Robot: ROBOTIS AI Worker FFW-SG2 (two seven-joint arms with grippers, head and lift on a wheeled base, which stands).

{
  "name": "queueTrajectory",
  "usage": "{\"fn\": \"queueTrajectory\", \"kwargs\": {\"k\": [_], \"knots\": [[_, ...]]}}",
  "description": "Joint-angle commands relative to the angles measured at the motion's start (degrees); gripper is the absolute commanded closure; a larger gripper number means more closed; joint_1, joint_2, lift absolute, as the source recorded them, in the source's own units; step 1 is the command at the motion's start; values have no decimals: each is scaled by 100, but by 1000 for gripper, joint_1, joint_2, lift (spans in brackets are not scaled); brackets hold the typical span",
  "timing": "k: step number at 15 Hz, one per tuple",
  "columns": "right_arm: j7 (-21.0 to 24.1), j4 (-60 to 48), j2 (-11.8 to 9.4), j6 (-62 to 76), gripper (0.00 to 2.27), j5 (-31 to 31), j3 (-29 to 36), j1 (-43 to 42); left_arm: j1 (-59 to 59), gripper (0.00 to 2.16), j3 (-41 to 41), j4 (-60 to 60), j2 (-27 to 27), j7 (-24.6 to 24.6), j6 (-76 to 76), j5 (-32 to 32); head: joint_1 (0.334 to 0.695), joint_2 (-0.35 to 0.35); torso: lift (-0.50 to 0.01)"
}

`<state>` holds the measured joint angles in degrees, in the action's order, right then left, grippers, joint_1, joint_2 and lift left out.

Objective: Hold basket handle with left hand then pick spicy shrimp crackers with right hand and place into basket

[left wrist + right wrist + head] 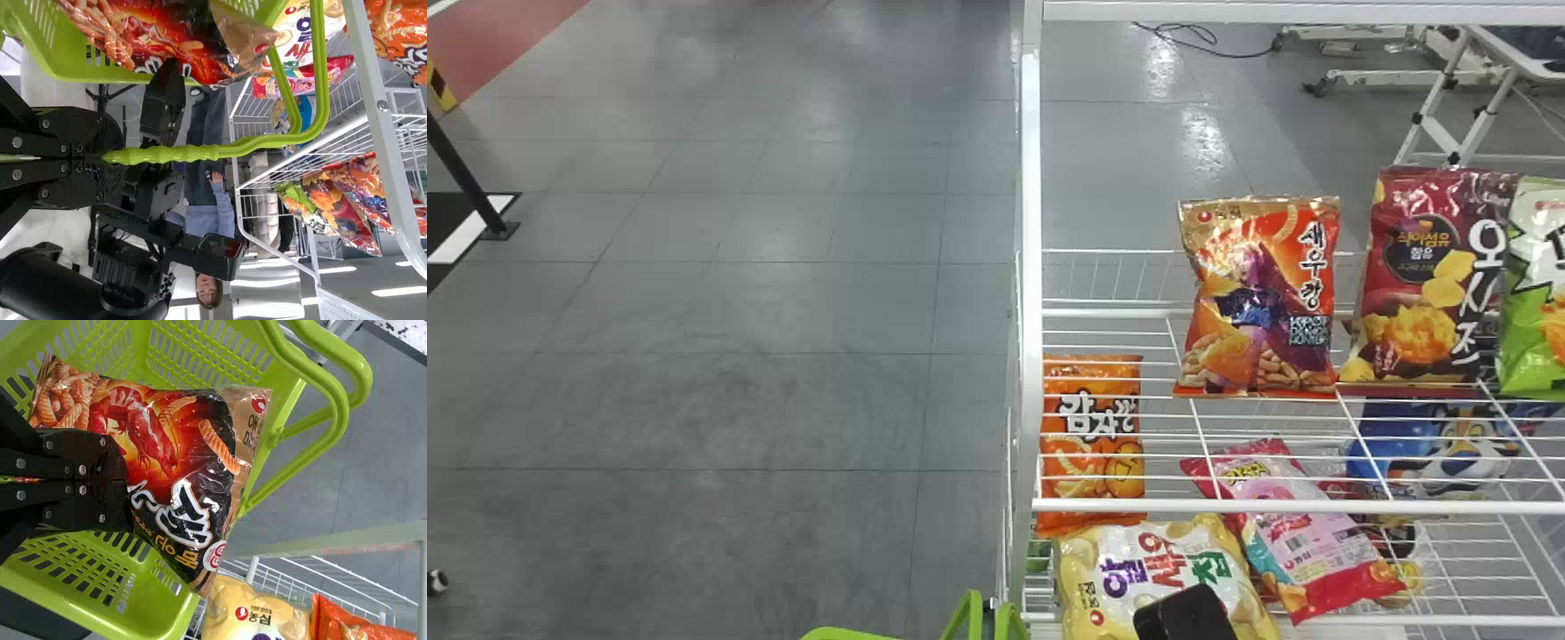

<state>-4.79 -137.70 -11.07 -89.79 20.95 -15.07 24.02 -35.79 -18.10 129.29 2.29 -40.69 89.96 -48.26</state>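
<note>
At the head view's bottom edge are a black part of my right arm (1187, 613) and the green basket handle (1009, 620). My left gripper (112, 158) is shut on the ribbed grip of the handle (167, 155). In the right wrist view, my right gripper (125, 481) is shut on the spicy shrimp crackers bag (160, 433), red and black with a tan end. That bag is over the opening of the green basket (143, 587). The left wrist view also has the bag (180, 33) over the basket (67, 57).
A white wire rack (1030, 267) stands on the right. Its upper shelf carries an orange-red snack bag (1258, 293) and a maroon one (1427, 276). Below are an orange bag (1092, 444), a yellow bag (1156, 569) and a pink bag (1303, 524). Grey floor lies to the left.
</note>
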Motion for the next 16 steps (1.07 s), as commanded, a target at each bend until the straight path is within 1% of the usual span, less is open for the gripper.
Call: {"fn": "queueTrajectory", "kwargs": {"k": [1, 2, 3, 5, 7, 9, 11, 12, 14, 16], "knots": [[-40, 6, 0, -30, 562, 102, -57, -38, 2, 1895, 0, 0, 0, 0, 7, 1, 695, 10, -37], [-49, -56, 0, -30, 171, 93, -92, -38, 2, 1895, -9, -9, 0, 0, 7, 9, 695, 22, -37], [-49, -135, 0, -30, 2, 93, -119, -47, 2, 1895, -9, 0, 0, 0, 7, 9, 695, 45, -37], [-40, -319, 0, -30, 12, 58, -75, -38, 2, 1895, -9, 0, 0, 0, 7, 1, 695, 66, -37], [-31, -434, 0, -30, 43, -153, -13, 32, 2, 1895, 0, 0, 8, 0, 7, 1, 695, 72, -37], [-31, -469, 0, -30, 49, -267, 198, 103, 2, 1895, -9, 8, 0, 0, 7, 1, 695, 39, -37], [-40, -530, -9, -30, 53, -522, 321, 296, -7, 1895, -9, 8, 8, 0, 7, 1, 695, 0, -37], [-110, -601, -9, -30, 49, -522, 488, 366, -7, 1895, -9, 8, 8, 0, 7, 1, 695, -57, -37], [-462, -873, 8, -30, 46, -416, 1077, 569, -7, 1895, -9, 8, 8, 9, 7, 1, 695, -100, -37], [-620, -1233, 44, -30, 49, -258, 1586, 700, -7, 1895, -9, 0, -18, 9, 7, 27, 695, -146, -37]]}}
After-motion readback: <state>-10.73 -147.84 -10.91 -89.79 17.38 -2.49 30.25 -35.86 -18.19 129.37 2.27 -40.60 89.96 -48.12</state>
